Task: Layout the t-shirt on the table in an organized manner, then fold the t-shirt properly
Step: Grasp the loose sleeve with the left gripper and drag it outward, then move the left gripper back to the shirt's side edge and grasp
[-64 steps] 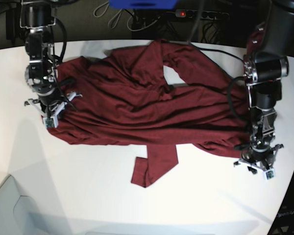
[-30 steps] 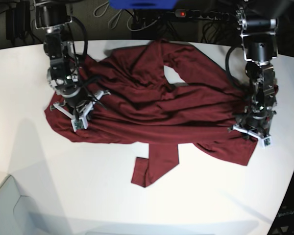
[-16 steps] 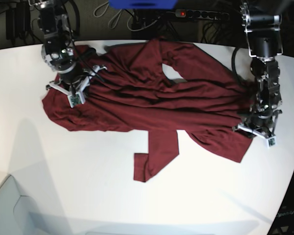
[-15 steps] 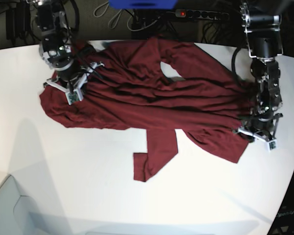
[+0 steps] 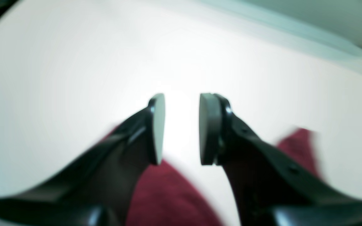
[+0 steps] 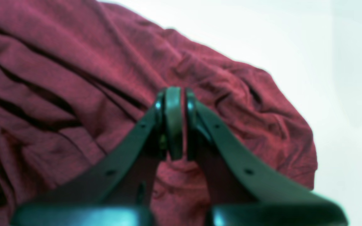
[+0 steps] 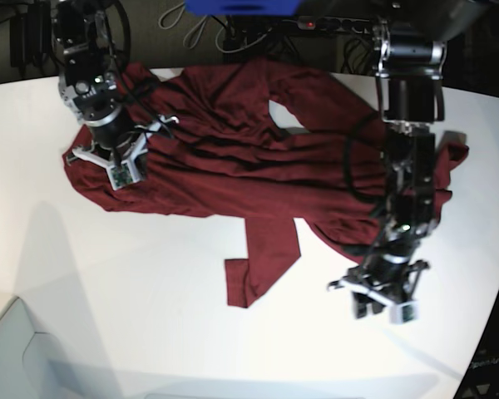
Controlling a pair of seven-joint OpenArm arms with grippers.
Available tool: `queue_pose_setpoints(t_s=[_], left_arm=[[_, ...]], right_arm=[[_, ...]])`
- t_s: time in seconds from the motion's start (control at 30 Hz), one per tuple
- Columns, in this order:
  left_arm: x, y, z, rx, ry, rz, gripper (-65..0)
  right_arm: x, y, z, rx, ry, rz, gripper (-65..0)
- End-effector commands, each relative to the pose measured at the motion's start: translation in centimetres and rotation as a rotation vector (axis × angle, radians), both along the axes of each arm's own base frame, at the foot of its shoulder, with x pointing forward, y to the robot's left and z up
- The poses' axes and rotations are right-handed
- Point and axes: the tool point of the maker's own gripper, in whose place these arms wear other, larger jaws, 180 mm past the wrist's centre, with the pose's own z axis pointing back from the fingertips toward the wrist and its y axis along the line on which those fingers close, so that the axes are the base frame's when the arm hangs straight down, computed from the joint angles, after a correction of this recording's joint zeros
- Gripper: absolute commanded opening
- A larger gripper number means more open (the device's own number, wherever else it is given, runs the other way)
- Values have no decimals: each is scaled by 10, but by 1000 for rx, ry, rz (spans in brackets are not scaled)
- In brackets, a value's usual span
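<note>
The dark red long-sleeved t-shirt (image 7: 233, 158) lies spread and wrinkled on the white tabletop (image 7: 150, 332); it runs from the right tool (image 7: 116, 166) across to the arm of the left tool (image 7: 381, 299); one sleeve (image 7: 262, 262) hangs toward the near edge, between the two tools.

The right tool (image 6: 176, 125) is held above the shirt's end; in its wrist view the two pads are pressed close together with only a thin slit between them; red cloth (image 6: 74, 94) bunches just under and behind the tips, and folds run away to one side; I cannot tell if any cloth is pinched in the slit; white tabletop (image 6: 341, 62) shows on the other side of the tool, past the shirt's rounded edge.

The left tool (image 5: 181, 128) is over bare tabletop (image 5: 74, 47), just off the shirt's edge; its pads (image 5: 207, 128) stand apart with a clear gap, and only white shows between them; it holds nothing; bits of red shirt (image 5: 168, 194) show below the fingers and just beside the outer finger; this view is blurry.

In the base view the left arm reaches over the shirt, and the shirt's far corner sticks out behind that arm; black cables and a power strip (image 7: 333, 25) lie past the far edge of the tabletop.
</note>
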Motion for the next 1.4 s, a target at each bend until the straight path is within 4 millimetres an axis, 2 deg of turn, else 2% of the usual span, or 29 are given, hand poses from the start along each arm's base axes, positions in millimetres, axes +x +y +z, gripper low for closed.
queue_pose_setpoints(t_s=[0.0, 0.03, 0.1, 0.23, 0.43, 0.63, 0.67, 0.77, 0.8, 0.87, 0.9, 1.0, 1.07, 1.17, 1.27, 1.37], left_arm=[[11, -17, 10, 8, -23, -37, -470], [15, -42, 3, 15, -3, -90, -470], [20, -75, -11, 27, 40, -158, -469], [28, -118, -48, 34, 171, -225, -469], [40, -141, -72, 17, 200, -219, -468], [30, -149, -99, 117, 195, -263, -473], [27, -148, -103, 137, 195, -270, -474], [26, -124, -115, 185, 206, -252, -478], [25, -118, -119, 191, 213, -243, -498], [24, -96, -126, 213, 224, -215, -583], [25, -84, -126, 222, 222, -199, -647], [27, -58, -127, 247, 220, -167, -631], [29, -45, -125, 256, 219, -149, -650], [45, -28, -101, 200, 167, -83, -649], [62, -4, -66, 100, 84, 19, -649], [73, 9, -37, 41, 12, 76, -649]], right_arm=[[11, 0, 16, 2, -59, 4, -643], [14, 0, 18, 1, -67, 5, -643], [15, -1, 18, 0, -67, 2, -643], [16, -1, 19, 0, -71, 2, -643], [16, -1, 18, -2, -69, 2, -643], [17, -1, 19, -2, -71, 2, -643], [17, -1, 19, -2, -71, 2, -643], [17, -1, 19, -2, -72, 2, -643], [17, -1, 19, -2, -72, 2, -643], [17, -1, 19, -2, -71, 2, -643], [17, -1, 19, -2, -71, 2, -643], [17, -1, 19, -2, -71, 2, -643], [17, 0, 18, -1, -68, 6, -643], [16, 1, 18, -1, -68, 7, -643], [16, 1, 18, 1, -68, 7, -643], [16, 1, 18, 1, -68, 7, -643]])
